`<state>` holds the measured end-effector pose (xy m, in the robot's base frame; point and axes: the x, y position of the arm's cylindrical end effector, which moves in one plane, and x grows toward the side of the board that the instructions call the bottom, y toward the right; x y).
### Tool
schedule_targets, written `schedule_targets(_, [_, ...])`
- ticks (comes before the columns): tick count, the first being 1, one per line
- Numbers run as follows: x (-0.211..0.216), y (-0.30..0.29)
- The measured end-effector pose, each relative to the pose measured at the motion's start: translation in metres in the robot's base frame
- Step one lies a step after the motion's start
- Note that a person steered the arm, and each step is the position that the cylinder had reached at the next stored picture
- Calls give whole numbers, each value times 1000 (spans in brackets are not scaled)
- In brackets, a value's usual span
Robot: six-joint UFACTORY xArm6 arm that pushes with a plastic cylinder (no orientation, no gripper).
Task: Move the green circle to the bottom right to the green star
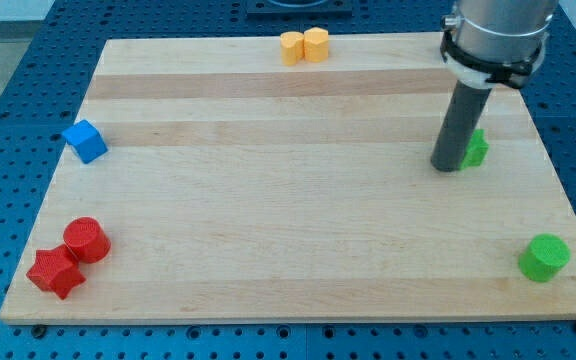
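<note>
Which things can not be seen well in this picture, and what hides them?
1. Green star, camera view: mostly hidden behind my rod, so its shape is unclear.
2. My tip: beside that block, but whether they touch cannot be told.
3. Arm above the rod: cut off by the view's top edge.
4. Two yellow blocks: too small to tell their shapes.

On the worktop [298, 240], my tip [447, 167] stands at the view's right, touching the left side of the green star [476, 149], which it partly hides. The green circle [544, 258] lies well below the star, near the bottom right corner. Two yellow blocks [304, 46] sit touching each other at the top edge. The blue cube [85, 141] lies at the left edge. The red circle [87, 240] and red star [54, 272] touch in the bottom left corner, the star lower and further left.
</note>
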<state>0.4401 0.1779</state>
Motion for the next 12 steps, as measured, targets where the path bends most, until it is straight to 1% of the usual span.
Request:
schedule_targets(1, [-9, 13])
schedule_targets(2, [-11, 13])
schedule_targets(3, [11, 6])
schedule_targets(5, [123, 1])
schedule_targets(6, [164, 1])
schedule_targets(7, [178, 8])
schedule_targets(9, [178, 63])
schedule_targets(10, [177, 63])
schedule_targets(12, [156, 61])
